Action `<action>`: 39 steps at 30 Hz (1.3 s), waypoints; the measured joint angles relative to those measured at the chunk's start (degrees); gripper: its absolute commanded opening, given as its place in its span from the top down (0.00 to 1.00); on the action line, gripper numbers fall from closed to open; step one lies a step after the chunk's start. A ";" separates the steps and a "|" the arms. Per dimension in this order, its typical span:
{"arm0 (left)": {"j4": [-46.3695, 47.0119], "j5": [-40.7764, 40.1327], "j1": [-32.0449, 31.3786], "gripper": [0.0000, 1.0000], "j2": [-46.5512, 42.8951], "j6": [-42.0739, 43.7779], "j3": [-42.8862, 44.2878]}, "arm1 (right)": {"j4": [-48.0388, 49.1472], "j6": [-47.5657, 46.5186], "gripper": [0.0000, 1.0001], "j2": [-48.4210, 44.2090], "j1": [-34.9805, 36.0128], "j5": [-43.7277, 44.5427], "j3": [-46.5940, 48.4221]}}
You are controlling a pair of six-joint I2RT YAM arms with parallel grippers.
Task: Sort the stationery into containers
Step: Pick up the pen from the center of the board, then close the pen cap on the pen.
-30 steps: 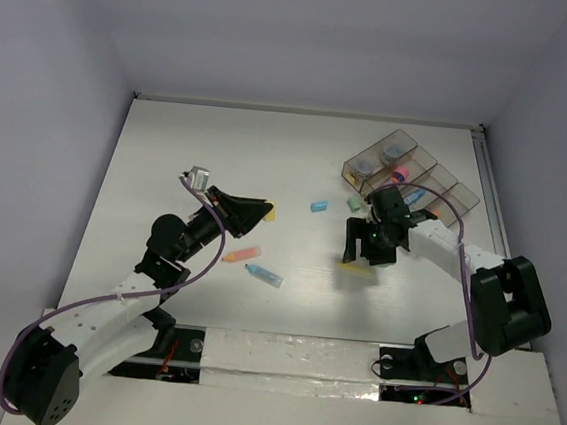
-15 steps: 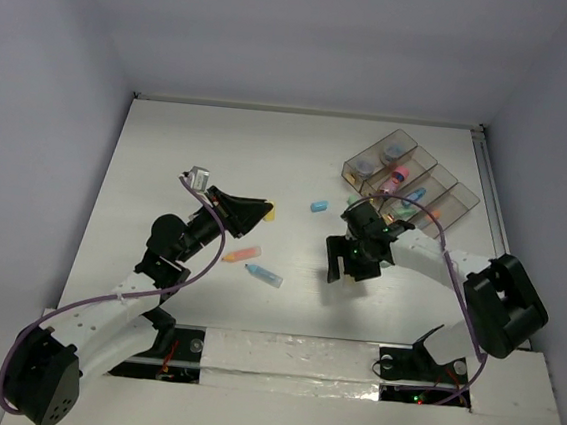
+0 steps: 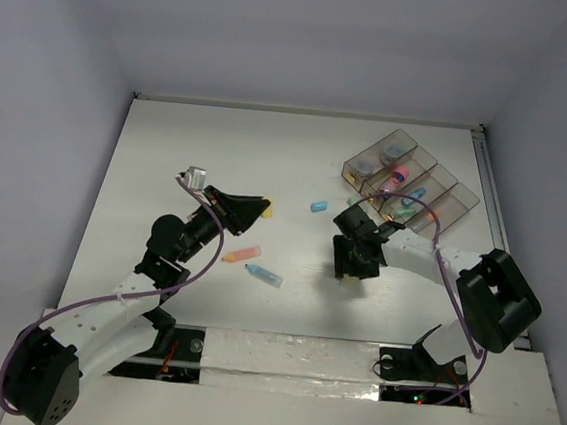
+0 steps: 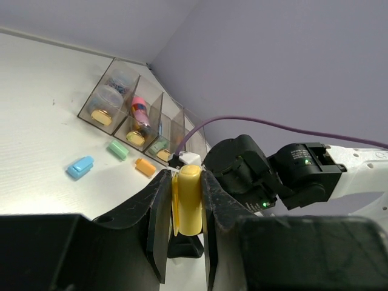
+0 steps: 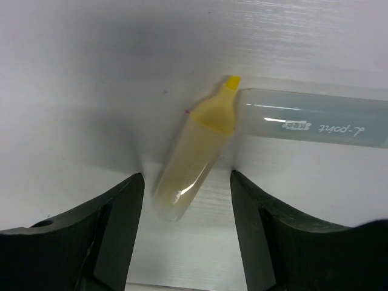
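My left gripper (image 4: 188, 203) is shut on a stubby yellow cap (image 4: 189, 200) and holds it above the table; from above it shows at the left gripper (image 3: 254, 208). My right gripper (image 5: 185, 188) is open and low over the table, its fingers on either side of an uncapped yellow marker (image 5: 197, 157) without touching it. A pale green marker (image 5: 315, 118) lies just beyond that one's tip. From above, the right gripper (image 3: 350, 269) hides both. The smoky tray (image 3: 458, 196) at the back right holds round tubs (image 3: 365, 165) and a pink marker (image 3: 400, 174).
An orange marker (image 3: 242, 255) and a blue marker (image 3: 264, 274) lie between the arms. A small blue piece (image 3: 318, 206) sits left of the tray. In the left wrist view, small blue (image 4: 80, 167), green (image 4: 118, 149) and orange (image 4: 145, 167) pieces lie before the tray (image 4: 91, 103).
The right gripper has moved left and towards the near edge, down over the yellow marker, and its jaws have narrowed. The left arm has barely moved.
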 measured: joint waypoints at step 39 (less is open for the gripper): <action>7.80 -21.22 -0.59 1.00 12.55 -12.70 0.42 | 31.43 -14.67 1.00 -4.28 17.27 -1.51 8.15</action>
